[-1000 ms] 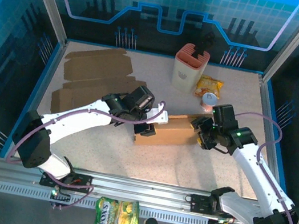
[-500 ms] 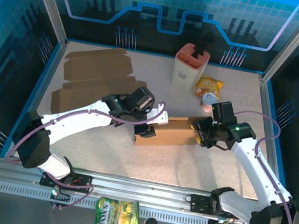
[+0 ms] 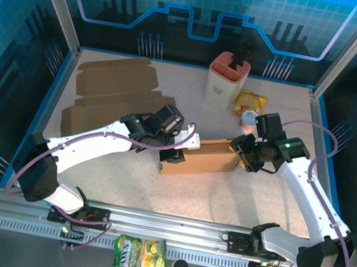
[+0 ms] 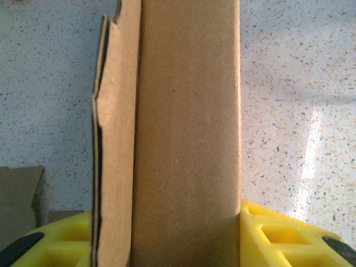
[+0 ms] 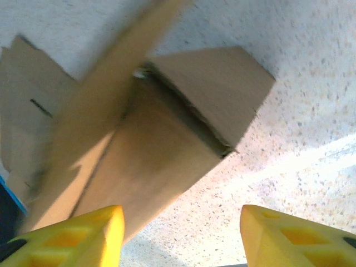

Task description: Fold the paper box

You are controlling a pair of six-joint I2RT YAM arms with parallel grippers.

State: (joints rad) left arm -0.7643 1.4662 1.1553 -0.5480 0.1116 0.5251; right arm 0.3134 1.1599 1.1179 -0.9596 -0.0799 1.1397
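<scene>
So, your paper box (image 3: 202, 157) is lying on its side in the middle of the table (image 3: 255, 206) in the top view. Its long side runs left to right and climbs a little toward the right of the frame. Your left arm (image 3: 105, 138) is at the box's left end and your right arm (image 3: 303, 190) is at its right end.

Left wrist view: your left fingers (image 4: 278, 236) are clamped on the box. It runs straight up the frame with a yellow finger tight against each side, and there's a loose flap edge down its left.

Right wrist view is pretty blurry, but your right fingers (image 5: 295, 236) are spread apart. The box's end sits between them, right by the lower-left one and clear of the other.

Flat cardboard sheets (image 3: 114, 87) lie upper left in the top view, and a pink-topped holder (image 3: 227, 80) and a snack bag (image 3: 249, 103) are upper middle.
</scene>
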